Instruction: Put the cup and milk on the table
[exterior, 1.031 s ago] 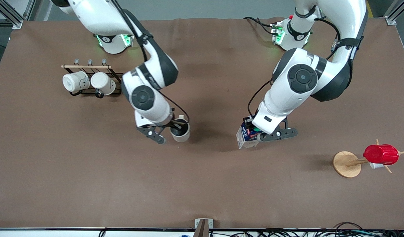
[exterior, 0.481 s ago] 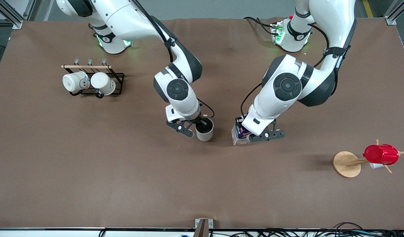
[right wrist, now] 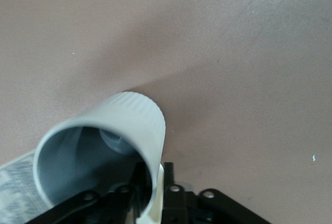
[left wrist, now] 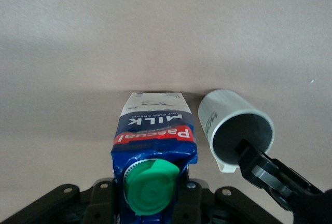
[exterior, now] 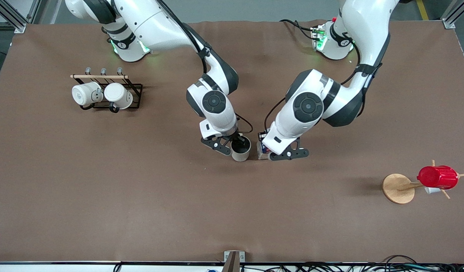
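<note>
The off-white cup (exterior: 241, 150) with grey interior is at the middle of the brown table (exterior: 141, 196). My right gripper (exterior: 235, 145) is shut on its rim, one finger inside and one outside; the right wrist view shows the cup (right wrist: 104, 146) pinched at the wall. The blue and white milk carton (exterior: 263, 150) stands beside the cup, toward the left arm's end. My left gripper (exterior: 271, 153) is shut on its gabled top; the left wrist view shows the carton (left wrist: 154, 146) with green cap (left wrist: 151, 187) between the fingers, the cup (left wrist: 236, 130) close beside it.
A black wire rack (exterior: 114, 90) with two white mugs stands toward the right arm's end. A wooden cup tree (exterior: 400, 187) carrying a red ribbed cup (exterior: 438, 176) stands toward the left arm's end, nearer the front camera.
Both arms moved toward the table's middle, the right with the cup and the left with the milk. The two things now sit close side by side.
</note>
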You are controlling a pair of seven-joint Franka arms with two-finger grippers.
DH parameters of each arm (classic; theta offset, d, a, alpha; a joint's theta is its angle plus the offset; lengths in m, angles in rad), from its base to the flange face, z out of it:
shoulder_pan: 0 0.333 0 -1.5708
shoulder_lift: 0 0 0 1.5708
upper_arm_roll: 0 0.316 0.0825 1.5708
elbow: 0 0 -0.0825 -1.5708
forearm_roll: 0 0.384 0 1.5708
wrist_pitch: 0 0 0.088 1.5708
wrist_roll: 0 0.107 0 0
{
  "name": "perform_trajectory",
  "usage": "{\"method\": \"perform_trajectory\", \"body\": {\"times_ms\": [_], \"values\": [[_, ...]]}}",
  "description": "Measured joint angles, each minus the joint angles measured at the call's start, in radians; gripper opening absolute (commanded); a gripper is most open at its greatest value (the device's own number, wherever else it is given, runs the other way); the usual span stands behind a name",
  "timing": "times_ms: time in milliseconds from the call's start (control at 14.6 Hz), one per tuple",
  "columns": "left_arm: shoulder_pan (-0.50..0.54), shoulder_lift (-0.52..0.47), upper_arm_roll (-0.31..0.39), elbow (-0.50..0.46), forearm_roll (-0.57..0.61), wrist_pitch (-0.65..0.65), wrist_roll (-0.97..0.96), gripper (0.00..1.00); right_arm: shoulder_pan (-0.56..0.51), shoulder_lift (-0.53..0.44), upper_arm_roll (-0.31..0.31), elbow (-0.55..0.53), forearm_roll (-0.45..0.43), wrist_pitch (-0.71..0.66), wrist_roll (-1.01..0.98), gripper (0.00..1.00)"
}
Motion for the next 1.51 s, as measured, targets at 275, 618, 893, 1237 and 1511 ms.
{"method": "perform_trajectory", "body": {"times_ms": [275, 618, 893, 1237, 1511], "values": [[-0.022, 0.020, 0.000, 0.006, -0.002, 0.007, -0.001, 0.51, -0.017, -0.020, -0.025, 0.025, -0.001, -0.087, -0.002, 1.00], [-0.025, 0.040, 0.000, 0.011, -0.002, 0.040, -0.001, 1.00, -0.197, -0.242, -0.043, 0.041, -0.020, -0.398, -0.242, 1.00], [-0.015, 0.010, 0.008, 0.061, 0.050, 0.030, -0.001, 1.00, -0.411, -0.441, -0.044, 0.032, -0.082, -0.598, -0.519, 1.00], [0.104, -0.165, 0.014, 0.090, 0.154, -0.114, 0.025, 1.00, -0.602, -0.589, -0.043, 0.025, -0.111, -0.727, -0.768, 1.00], [0.216, -0.293, 0.014, 0.088, 0.159, -0.245, 0.079, 1.00, -0.734, -0.686, -0.040, 0.023, -0.112, -0.826, -0.965, 1.00]]}}
